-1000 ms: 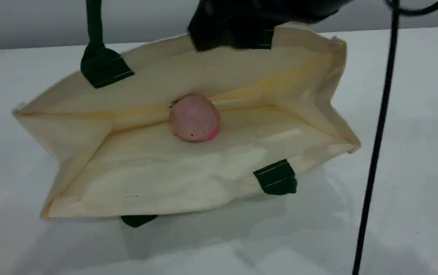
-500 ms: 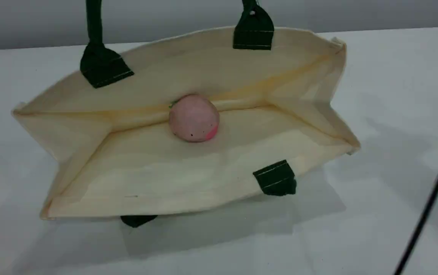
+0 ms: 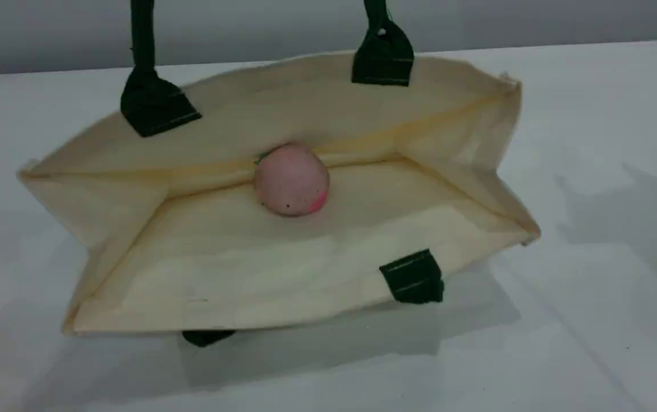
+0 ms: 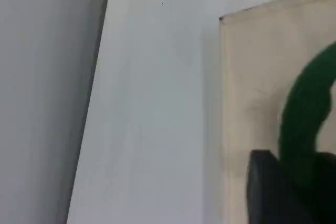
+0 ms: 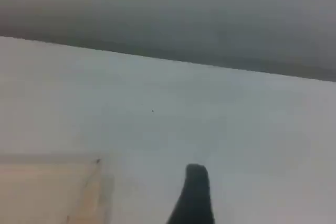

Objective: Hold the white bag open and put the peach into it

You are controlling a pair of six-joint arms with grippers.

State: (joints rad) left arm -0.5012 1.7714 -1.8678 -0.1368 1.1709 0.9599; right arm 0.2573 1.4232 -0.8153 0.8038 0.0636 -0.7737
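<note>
Looking down across the table (image 3: 592, 320), we see the white bag (image 3: 283, 274) lying with its mouth gaping toward us and the peach (image 3: 291, 180) resting inside, against the fold at the back. Our left tool (image 4: 278, 192) sits right against the dark green handle (image 4: 304, 114), though the blurred wrist view leaves us unable to tell whether it pinches the rope. Our right tool (image 5: 193, 198) hangs over bare table beside the bag's corner, jaws spread and empty.
</note>
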